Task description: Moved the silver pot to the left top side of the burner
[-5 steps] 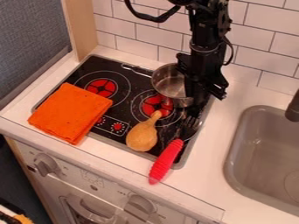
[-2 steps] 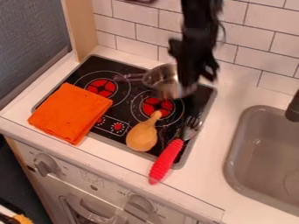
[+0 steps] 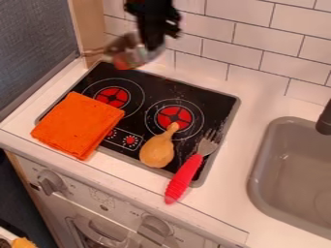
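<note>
The black gripper is at the upper left of the view, shut on the right side of the silver pot. Held up off the surface, the pot hangs above the back left edge of the black stove top, its handle pointing left toward the wooden post. Part of the pot's right wall is hidden behind the gripper. Both red burners are uncovered.
An orange cloth covers the stove's front left corner. A wooden drumstick-shaped item and a red-handled fork lie at its front right. The grey sink is on the right, and a tiled wall stands behind.
The gripper has lifted the pot from the back right of the stove and carried it left and up. The right burner and the fork's tines have come fully into sight.
</note>
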### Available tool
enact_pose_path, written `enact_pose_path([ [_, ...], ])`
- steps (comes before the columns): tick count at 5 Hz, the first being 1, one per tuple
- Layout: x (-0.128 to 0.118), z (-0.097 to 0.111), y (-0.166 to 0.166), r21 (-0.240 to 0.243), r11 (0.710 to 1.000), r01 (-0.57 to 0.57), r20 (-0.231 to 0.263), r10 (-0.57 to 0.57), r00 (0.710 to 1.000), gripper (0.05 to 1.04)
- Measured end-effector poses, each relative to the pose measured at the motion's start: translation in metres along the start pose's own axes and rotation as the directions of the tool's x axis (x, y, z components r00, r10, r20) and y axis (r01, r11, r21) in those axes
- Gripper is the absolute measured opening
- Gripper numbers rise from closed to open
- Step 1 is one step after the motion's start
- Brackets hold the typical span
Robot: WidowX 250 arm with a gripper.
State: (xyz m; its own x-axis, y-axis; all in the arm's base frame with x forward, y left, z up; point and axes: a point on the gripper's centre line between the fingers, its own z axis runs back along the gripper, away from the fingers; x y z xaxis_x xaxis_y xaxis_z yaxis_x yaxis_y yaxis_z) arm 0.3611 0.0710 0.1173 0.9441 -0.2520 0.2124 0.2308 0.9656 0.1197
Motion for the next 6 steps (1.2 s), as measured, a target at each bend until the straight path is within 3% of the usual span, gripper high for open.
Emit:
enact_pose_path([
  [2, -0.033, -0.043, 0.027, 0.029, 1.000, -0.007, -0.125, 0.011, 0.992, 0.059],
  [3, -0.036, -0.065, 0.030, 0.050, 0.999, 0.002, -0.153, 0.006, 0.988, 0.086],
  [4, -0.037, -0.076, 0.026, 0.028, 0.999, 0.030, -0.162, -0.025, 0.986, 0.251],
  [5, -0.036, -0.061, 0.026, -0.014, 0.999, -0.031, -0.130, 0.029, 0.991, 0.521],
  [6, -0.032, -0.013, 0.032, -0.012, 0.997, -0.082, -0.072, 0.080, 0.994, 0.822],
])
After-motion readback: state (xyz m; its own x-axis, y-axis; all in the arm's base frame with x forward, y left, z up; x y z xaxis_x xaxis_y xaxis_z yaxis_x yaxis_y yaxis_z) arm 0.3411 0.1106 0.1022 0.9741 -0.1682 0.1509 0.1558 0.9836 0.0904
